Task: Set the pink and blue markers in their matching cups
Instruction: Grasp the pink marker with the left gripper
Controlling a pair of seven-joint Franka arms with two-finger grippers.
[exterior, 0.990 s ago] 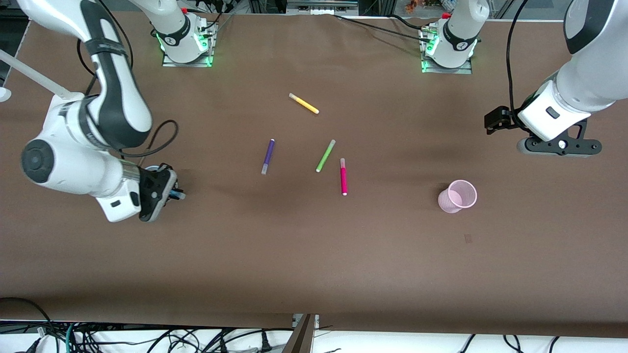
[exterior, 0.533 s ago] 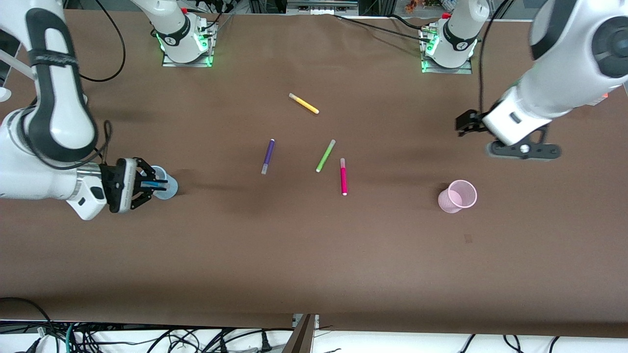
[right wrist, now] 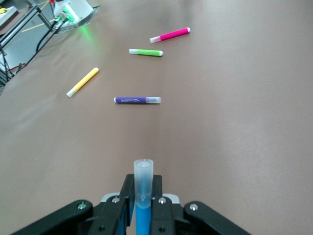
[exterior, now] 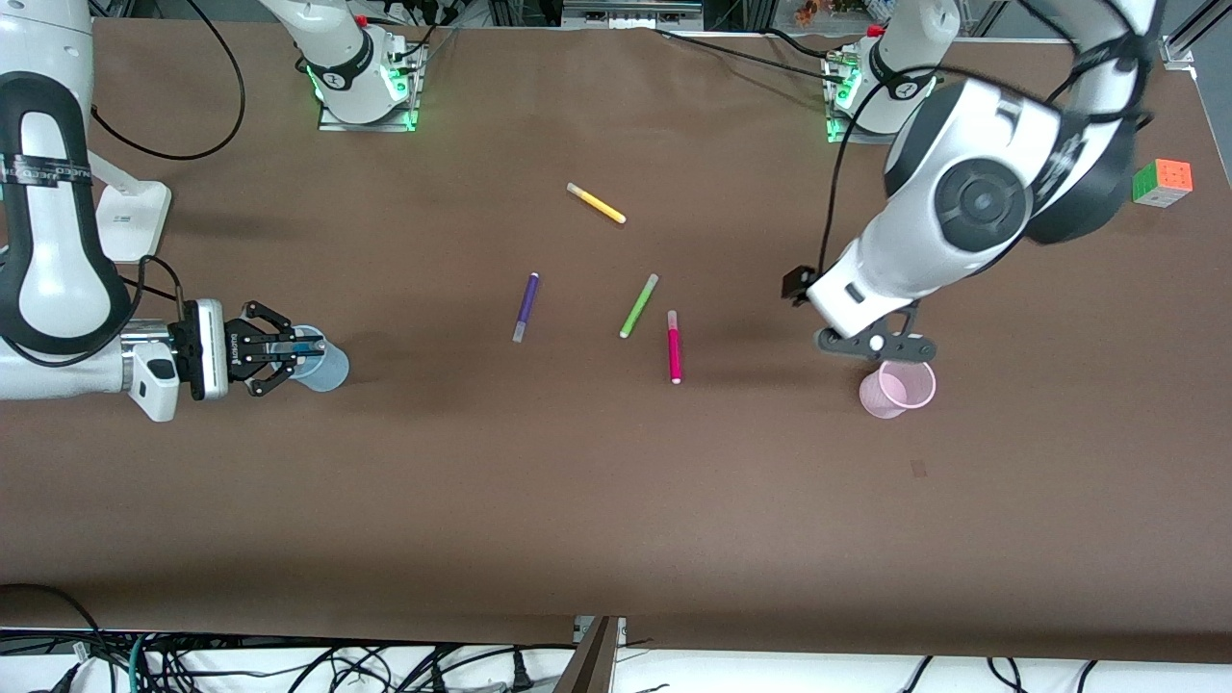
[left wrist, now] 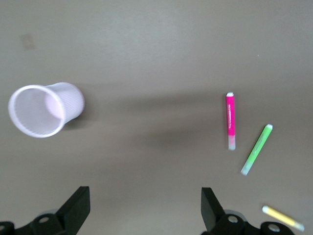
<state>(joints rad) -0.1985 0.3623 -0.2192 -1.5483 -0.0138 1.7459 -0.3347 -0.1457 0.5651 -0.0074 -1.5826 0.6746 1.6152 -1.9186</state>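
Note:
My right gripper is shut on the blue marker, whose greyish clear end sticks out past the fingertips. It holds the marker aslant at the rim of the light blue cup, near the right arm's end of the table. The pink marker lies flat mid-table and shows in the left wrist view too. The pale pink cup stands upright toward the left arm's end. My left gripper hangs open over the table just beside that pink cup, with nothing between its fingers.
A purple pen, a lime green pen and a yellow pen lie mid-table, farther from the front camera than the pink marker. A colour cube sits at the left arm's end. Cables run along the base side.
The left arm has swung in from the table's end to beside the pink cup. The right gripper has turned to a slant and drawn back a little from the blue cup, still holding the blue marker.

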